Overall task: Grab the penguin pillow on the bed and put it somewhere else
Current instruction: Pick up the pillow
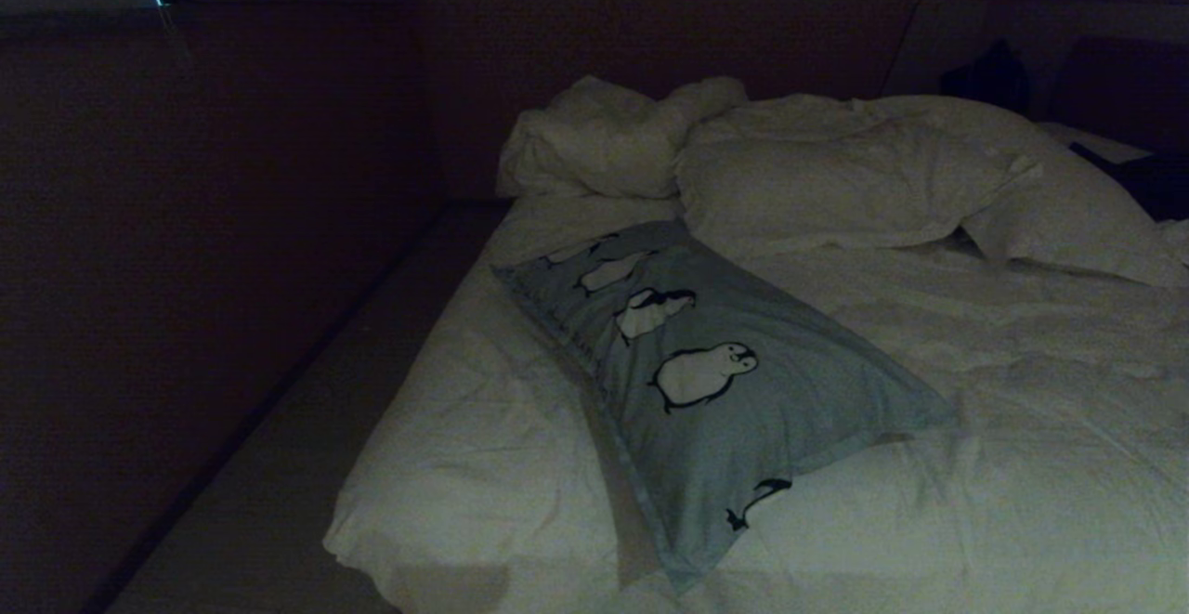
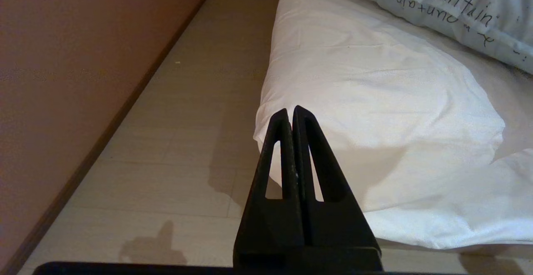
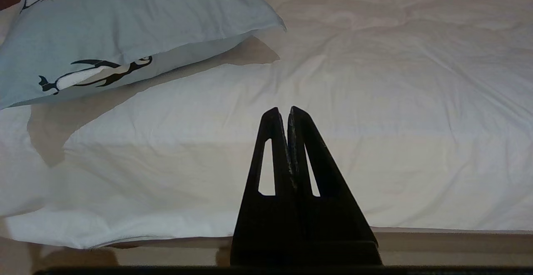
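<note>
The penguin pillow [image 1: 715, 382], grey-blue with black-and-white penguins, lies diagonally on the bed [image 1: 1022, 428] near its left front corner. Its scripted edge [image 2: 449, 4] shows in the left wrist view and its near corner [image 3: 125, 25] in the right wrist view. My left gripper [image 2: 291, 110] is shut and empty, low by the bed's corner, short of the pillow. Also shut with nothing in it, my right gripper [image 3: 283, 112] faces the duvet's front edge, to the right of the pillow. Neither arm shows in the head view.
Plain white pillows [image 1: 855, 168] and bunched bedding [image 1: 604, 140] lie at the head of the bed. A strip of pale floor [image 2: 187, 121] runs between the bed and a reddish wall [image 2: 83, 58] on the left. Dark things [image 1: 1133, 168] sit at the far right.
</note>
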Robot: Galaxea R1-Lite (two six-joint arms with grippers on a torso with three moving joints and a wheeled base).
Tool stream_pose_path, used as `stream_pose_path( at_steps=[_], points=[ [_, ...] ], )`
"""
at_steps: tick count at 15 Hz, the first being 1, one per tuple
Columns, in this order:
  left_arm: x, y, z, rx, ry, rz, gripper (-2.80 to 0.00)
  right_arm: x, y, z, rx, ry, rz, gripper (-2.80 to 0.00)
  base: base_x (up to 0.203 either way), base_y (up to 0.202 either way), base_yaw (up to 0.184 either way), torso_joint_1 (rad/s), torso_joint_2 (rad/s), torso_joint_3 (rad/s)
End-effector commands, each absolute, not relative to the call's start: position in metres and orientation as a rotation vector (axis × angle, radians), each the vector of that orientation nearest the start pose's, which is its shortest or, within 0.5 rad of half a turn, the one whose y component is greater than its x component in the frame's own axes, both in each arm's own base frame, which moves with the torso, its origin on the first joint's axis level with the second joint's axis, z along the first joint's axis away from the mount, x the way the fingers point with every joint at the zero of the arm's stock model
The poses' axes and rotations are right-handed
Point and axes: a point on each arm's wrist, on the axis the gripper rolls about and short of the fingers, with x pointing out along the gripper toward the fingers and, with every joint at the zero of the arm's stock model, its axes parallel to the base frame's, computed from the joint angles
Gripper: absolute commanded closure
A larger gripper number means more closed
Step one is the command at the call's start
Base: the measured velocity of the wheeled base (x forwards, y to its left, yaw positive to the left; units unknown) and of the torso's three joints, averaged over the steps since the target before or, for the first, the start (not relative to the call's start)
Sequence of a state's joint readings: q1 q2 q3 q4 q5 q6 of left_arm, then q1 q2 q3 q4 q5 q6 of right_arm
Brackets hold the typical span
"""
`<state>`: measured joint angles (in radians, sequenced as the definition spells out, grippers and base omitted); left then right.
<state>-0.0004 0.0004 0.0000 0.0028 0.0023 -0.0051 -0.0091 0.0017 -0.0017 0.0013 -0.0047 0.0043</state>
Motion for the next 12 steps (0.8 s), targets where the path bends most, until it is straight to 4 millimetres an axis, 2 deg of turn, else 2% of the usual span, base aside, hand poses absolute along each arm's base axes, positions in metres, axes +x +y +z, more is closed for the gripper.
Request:
stream_pose_path(
  at_steps=[1,12],
  points=[
    [-0.0227,0.0001,0.0747,-0.005,0.005,0.003,0.0,-0.0227,0.0001,0.0758,0.005,0.003,-0.014,0.0,0.0,0.0,0.0,0.0,0.0,0.0],
    [-0.0227,0.0001,0.0747,-0.005,0.005,0.003,0.0,-0.0229,0.0001,0.0758,0.006,0.001,-0.015,0.0,0.0,0.0,0.0,0.0,0.0,0.0]
  ],
)
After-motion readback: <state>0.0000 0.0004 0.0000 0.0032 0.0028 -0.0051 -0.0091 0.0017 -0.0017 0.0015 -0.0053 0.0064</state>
